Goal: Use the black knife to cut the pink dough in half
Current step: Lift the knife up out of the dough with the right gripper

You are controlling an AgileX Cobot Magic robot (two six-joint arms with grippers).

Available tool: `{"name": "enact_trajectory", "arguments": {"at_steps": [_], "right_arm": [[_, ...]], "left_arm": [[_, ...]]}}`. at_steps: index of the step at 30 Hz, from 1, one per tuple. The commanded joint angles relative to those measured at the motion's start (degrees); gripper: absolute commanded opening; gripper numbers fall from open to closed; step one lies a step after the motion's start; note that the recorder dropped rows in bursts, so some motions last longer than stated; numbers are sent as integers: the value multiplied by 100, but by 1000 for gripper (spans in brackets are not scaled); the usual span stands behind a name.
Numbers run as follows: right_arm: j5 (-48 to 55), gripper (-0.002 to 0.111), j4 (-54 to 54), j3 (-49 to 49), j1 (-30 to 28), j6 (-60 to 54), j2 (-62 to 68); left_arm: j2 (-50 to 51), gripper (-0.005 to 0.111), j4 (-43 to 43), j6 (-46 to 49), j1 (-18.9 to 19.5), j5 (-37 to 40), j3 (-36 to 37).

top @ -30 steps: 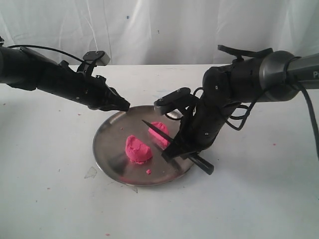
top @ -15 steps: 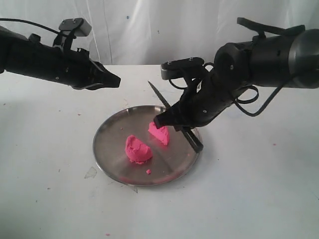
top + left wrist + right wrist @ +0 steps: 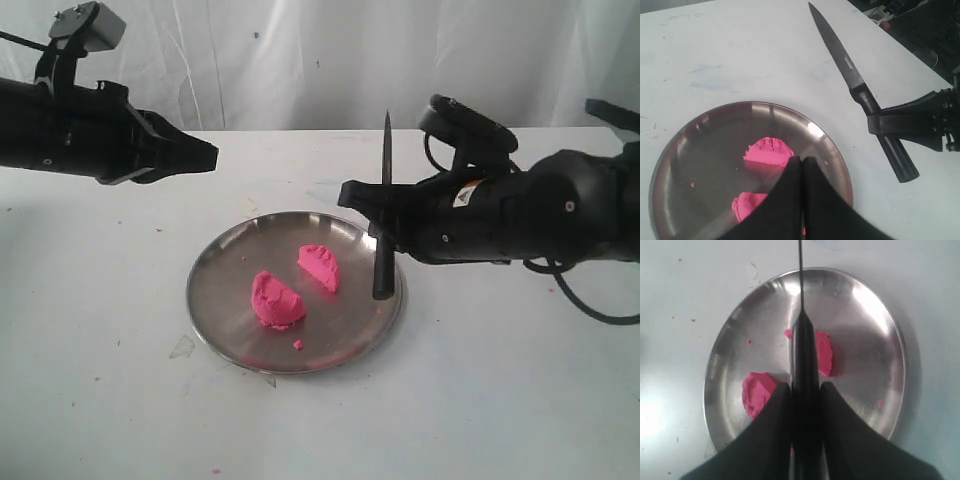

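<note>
The pink dough lies in two pieces, one (image 3: 276, 300) nearer the front and one (image 3: 320, 267) behind it, on a round steel plate (image 3: 225, 270). My right gripper (image 3: 381, 222) is shut on the handle of the black knife (image 3: 386, 160), which stands upright over the plate's right rim, point up, clear of the dough. From the right wrist, the knife (image 3: 803, 340) runs between the jaws of the right gripper (image 3: 805, 386), with dough (image 3: 826, 352) below it. My left gripper (image 3: 210, 157) hovers left of the plate, shut and empty; its fingertips (image 3: 801, 164) are pressed together above the table.
A pink crumb (image 3: 298, 345) lies on the plate's front part. A small clear scrap (image 3: 182, 347) sits on the white table left of the plate. A white cloth backdrop hangs behind the table.
My right gripper has lifted the knife away from the dough and swung it upright. The left arm has risen and pulled back to the left.
</note>
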Motion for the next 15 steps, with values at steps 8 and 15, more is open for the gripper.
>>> {"name": "enact_trajectory", "arguments": {"at_steps": [8, 15], "right_arm": [[-986, 0, 232, 794, 4, 1119, -70], [-1028, 0, -699, 739, 127, 897, -45]], "left_arm": [[-236, 0, -288, 30, 9, 155, 436], [-236, 0, -362, 238, 9, 155, 569]]}}
